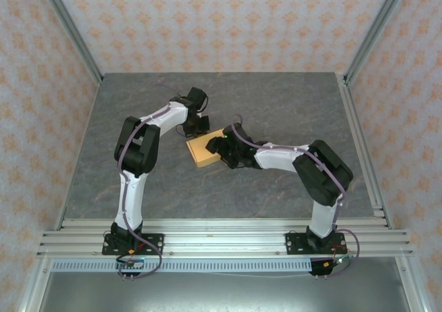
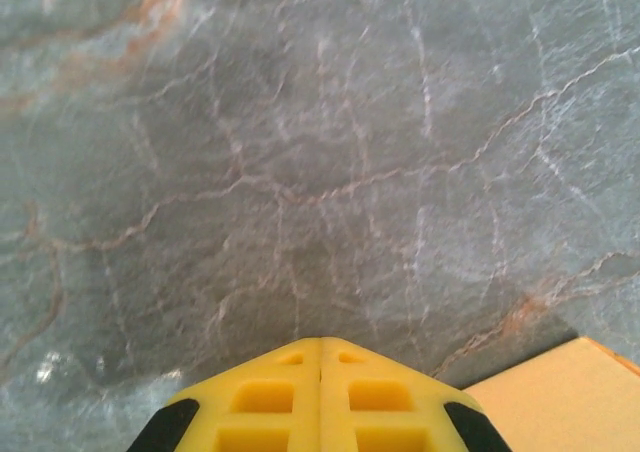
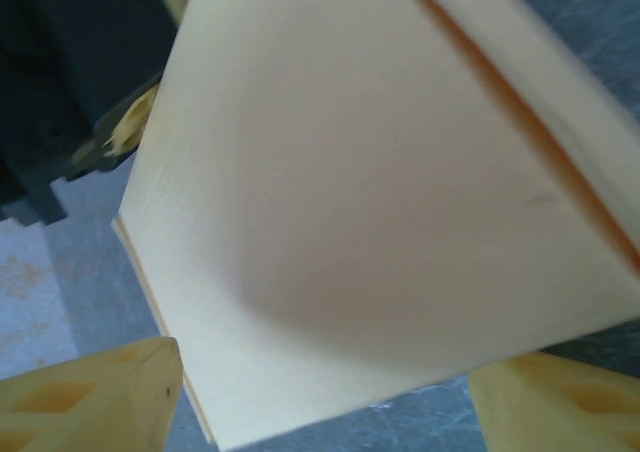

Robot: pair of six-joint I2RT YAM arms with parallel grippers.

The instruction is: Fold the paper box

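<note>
Paper box [image 1: 204, 150] folded to compact rectangle, flat on tabletop [image 1: 276, 98] mid-centre, between both arms. Left tool [image 2: 320, 357] closed, empty, fingers pressed together over bare tabletop, just beside box corner. Right tool [image 3: 325, 377] spread wide, fingers [image 3: 95, 392] straddling box edge; clamping or not, can't tell.

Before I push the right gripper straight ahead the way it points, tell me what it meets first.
The paper box: its tan face lies directly ahead of the right gripper, between the open jaws. The depth is hard to judge here, and the card may be touching them at its near edge.
</note>
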